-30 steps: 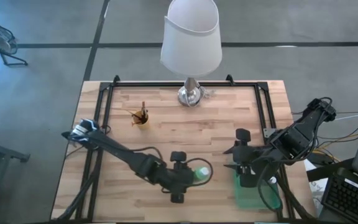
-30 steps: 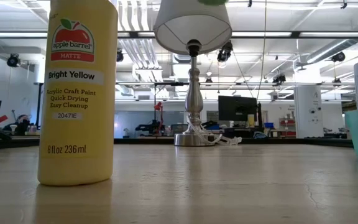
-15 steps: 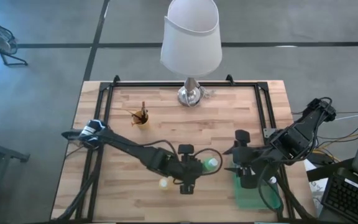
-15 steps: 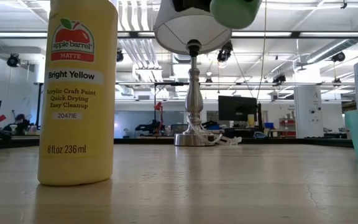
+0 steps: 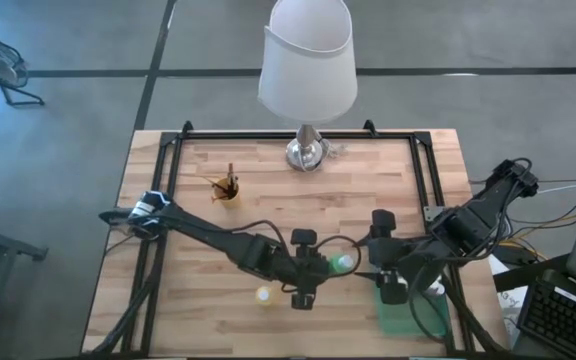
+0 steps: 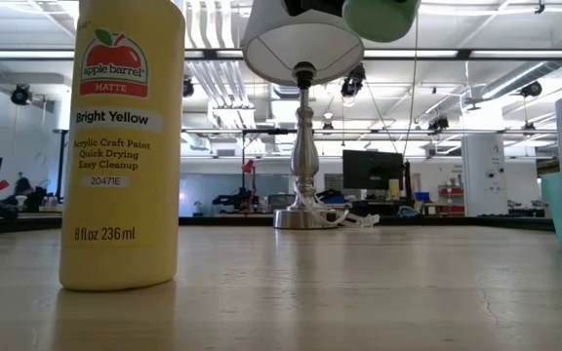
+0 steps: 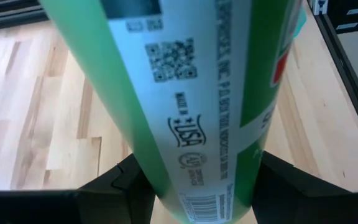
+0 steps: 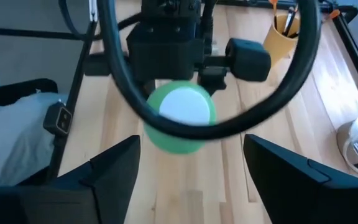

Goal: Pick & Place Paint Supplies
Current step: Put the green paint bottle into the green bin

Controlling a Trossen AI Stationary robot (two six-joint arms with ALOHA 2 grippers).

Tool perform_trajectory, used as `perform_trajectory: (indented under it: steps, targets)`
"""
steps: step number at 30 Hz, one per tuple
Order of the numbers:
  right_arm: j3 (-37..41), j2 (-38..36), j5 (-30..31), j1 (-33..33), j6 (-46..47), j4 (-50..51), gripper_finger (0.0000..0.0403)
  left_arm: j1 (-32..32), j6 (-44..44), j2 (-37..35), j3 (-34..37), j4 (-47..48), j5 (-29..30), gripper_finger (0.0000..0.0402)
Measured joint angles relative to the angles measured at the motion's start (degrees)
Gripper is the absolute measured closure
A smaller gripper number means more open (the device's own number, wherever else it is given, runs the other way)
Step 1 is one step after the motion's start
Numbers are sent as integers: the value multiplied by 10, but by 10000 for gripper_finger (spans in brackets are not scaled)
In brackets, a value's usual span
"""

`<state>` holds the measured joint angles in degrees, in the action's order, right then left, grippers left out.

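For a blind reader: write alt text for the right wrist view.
A green bottle, its white end facing the camera, is held by the left tool above the wooden table. The right tool's open fingers frame it; a yellow cup stands behind.

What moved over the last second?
The left pincer carried the green bottle rightward, uncovering the yellow bottle. The right pincer shifted left toward it and opened wider. Lamp, brush cup and tray stayed put.
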<state>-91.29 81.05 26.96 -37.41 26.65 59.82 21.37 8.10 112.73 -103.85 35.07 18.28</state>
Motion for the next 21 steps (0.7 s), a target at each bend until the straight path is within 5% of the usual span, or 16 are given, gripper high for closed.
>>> perform_trajectory:
  steps: [21]
  targets:
    - [1, 37, -19, 27, -41, -36, 158, 0, -4, 0, 1, 8, -1, 195]
